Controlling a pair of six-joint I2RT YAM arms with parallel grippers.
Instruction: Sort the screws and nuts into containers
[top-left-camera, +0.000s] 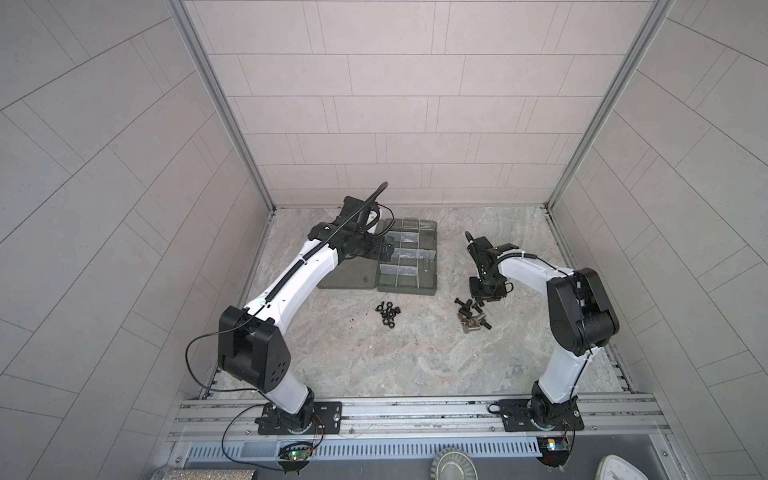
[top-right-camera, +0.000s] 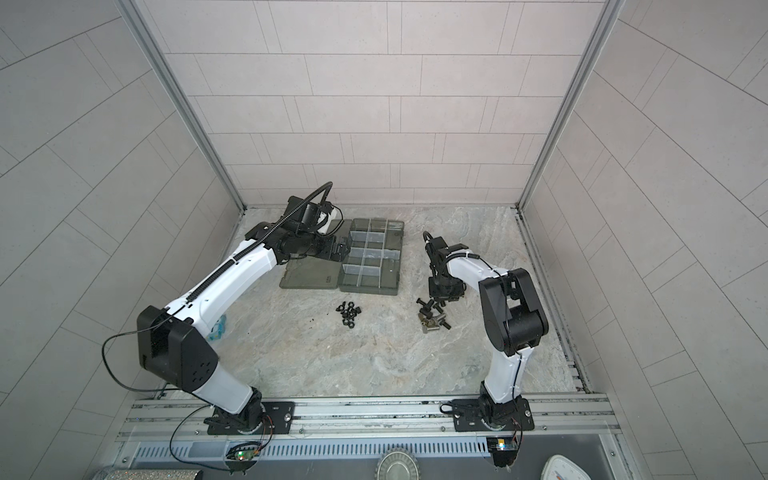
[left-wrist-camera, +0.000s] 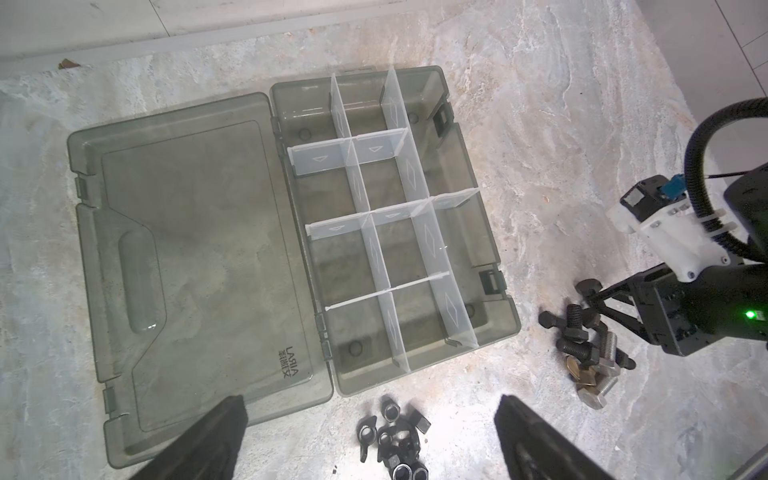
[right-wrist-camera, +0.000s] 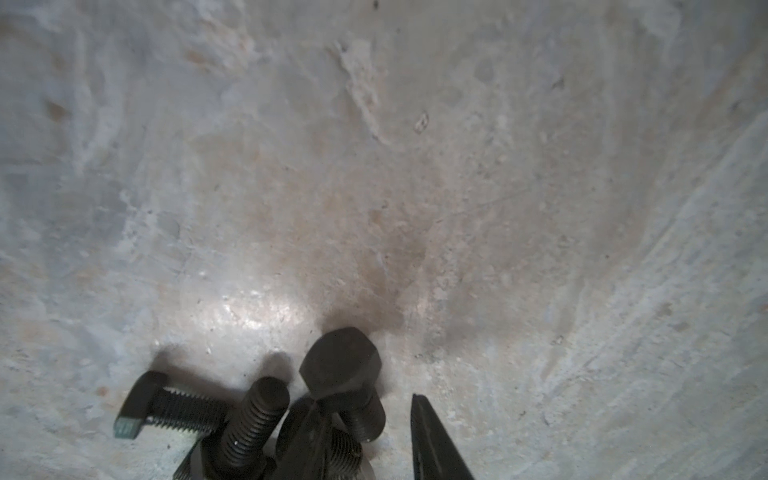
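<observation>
Overhead, in both top views, your left tool (top-left-camera: 387, 248) (top-right-camera: 340, 249) hangs wide open and empty near the hinge line of the organizer box (top-left-camera: 434, 266). Your right tool (top-left-camera: 481, 298) (top-right-camera: 440, 299) sits low on the screws (top-left-camera: 471, 316) (top-right-camera: 432, 318), which are heaped on the bench (top-left-camera: 415, 365) off the box's near right corner. The nuts (top-left-camera: 388, 313) (top-right-camera: 350, 314) cluster near the box's front edge, well apart from the screws.

From the left wrist, the containers (left-wrist-camera: 376, 253) all read empty and the lid (left-wrist-camera: 187, 249) lies flat beside them. The nuts (left-wrist-camera: 395, 436) show between that tool's spread fingers (left-wrist-camera: 208, 440).

From the right wrist, the tool (right-wrist-camera: 368, 399) stands narrow, straddling a black hex-headed screw (right-wrist-camera: 340, 365). Bare bench shows between the shaft and one finger (right-wrist-camera: 432, 436), so no clamp is evident.

To do this well, close squarely on the shaft just under the head. Lift straight up so the neighbouring screws fall away, then use a single compartment for all screws.
</observation>
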